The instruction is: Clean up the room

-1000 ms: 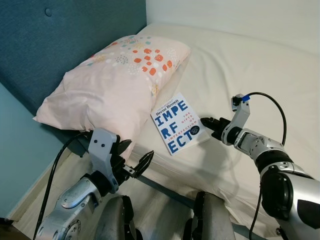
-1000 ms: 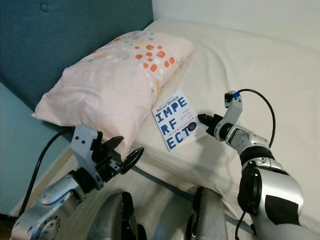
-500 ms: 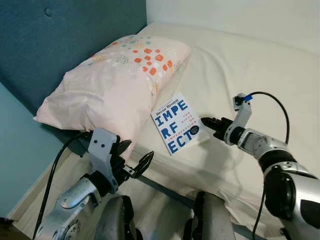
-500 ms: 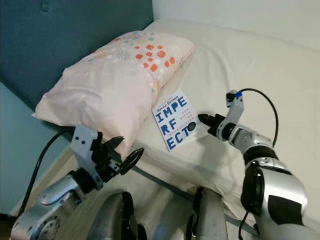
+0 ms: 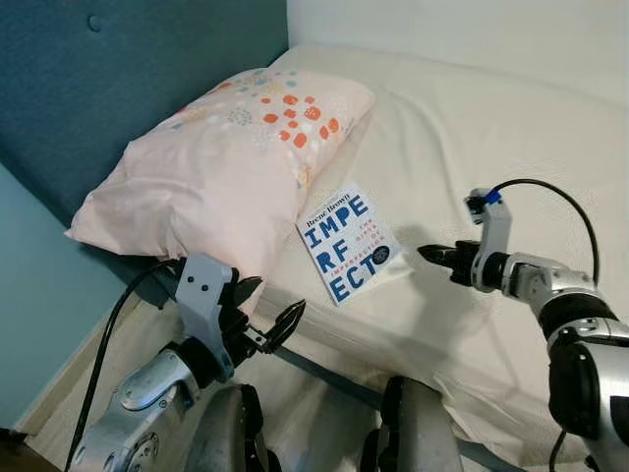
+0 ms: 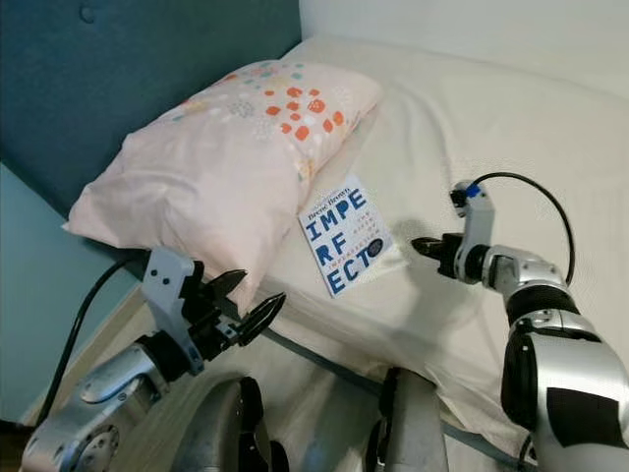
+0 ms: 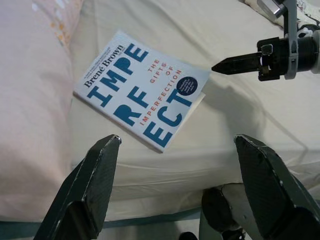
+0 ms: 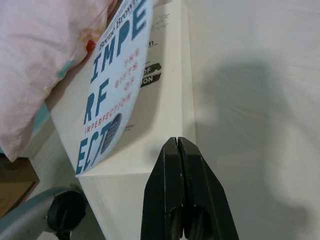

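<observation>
- Left eye view puts the left gripper (image 5: 263, 317) nearest, low at the bed's edge, short of the book, jaws wide apart and empty.
- Beyond it the book (image 5: 348, 243), a thin paperback, lies flat on the bed (image 5: 462, 147), its top edge towards the pillow (image 5: 216, 167).
- It looks light but floppy, its cover lifting at the free edge; that edge seems the best hold.
- Beside that edge, just clear of it, the right gripper (image 5: 434, 255) points in, jaws pressed together.
</observation>
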